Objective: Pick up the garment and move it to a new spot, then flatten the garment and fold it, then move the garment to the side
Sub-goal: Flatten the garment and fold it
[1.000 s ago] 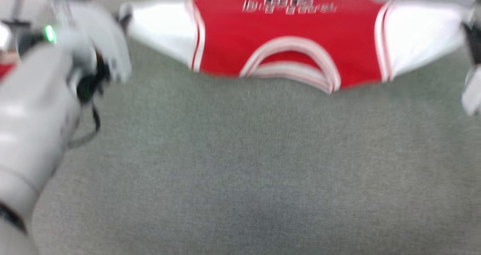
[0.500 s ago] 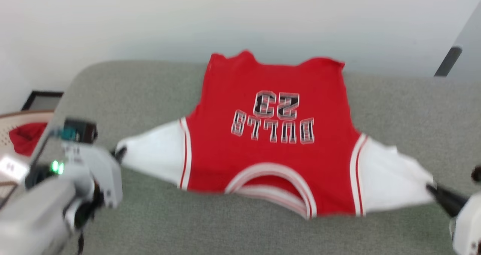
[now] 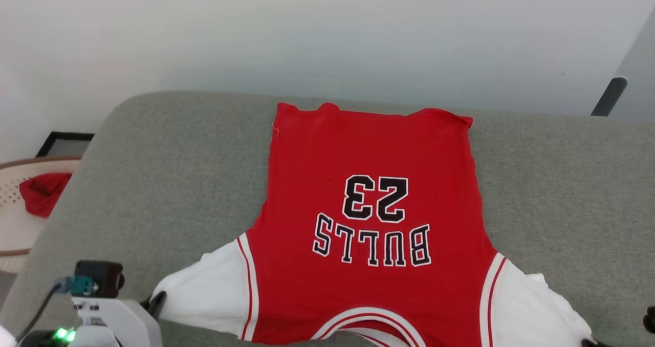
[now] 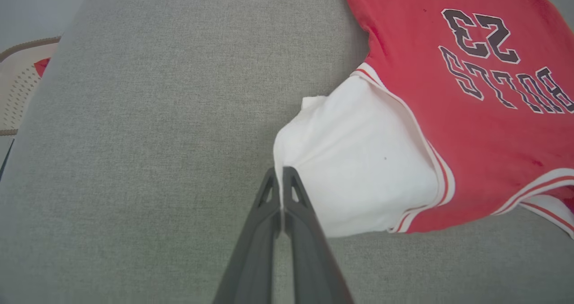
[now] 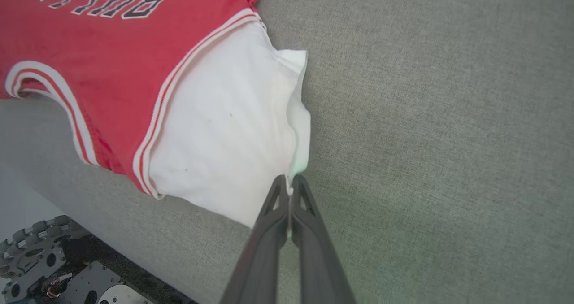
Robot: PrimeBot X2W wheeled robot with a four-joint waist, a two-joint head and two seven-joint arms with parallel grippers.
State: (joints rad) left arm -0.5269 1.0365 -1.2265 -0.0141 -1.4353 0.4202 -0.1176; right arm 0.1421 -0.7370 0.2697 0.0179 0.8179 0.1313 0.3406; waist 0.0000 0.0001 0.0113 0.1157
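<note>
The red jersey [image 3: 373, 224] lies spread on the grey cushion [image 3: 169, 173], with its number 23 and black lettering upside down toward me. At the lower left, my left gripper [image 3: 156, 302] is shut on the tip of one white side panel [image 4: 358, 160]. The left wrist view shows its fingers [image 4: 291, 205] pressed together on that panel's edge. My right gripper [image 5: 290, 182] is shut on the other white panel [image 5: 224, 138], pinching its bunched corner. In the head view only its dark tip [image 3: 589, 343] shows at the bottom edge. The striped neckline [image 3: 368, 324] faces me.
A cream perforated basket [image 3: 13, 229] holding a plain red cloth [image 3: 43, 193] stands left of the cushion, beside a dark frame [image 3: 64, 143]. A pale wall rises behind. A dark pole [image 3: 609, 96] leans at the far right. My wheeled base [image 5: 40, 259] sits below the cushion's front edge.
The head camera has tilted up, so the jersey now sits lower in view with the wall above it. Both grippers still hold the white panels.
</note>
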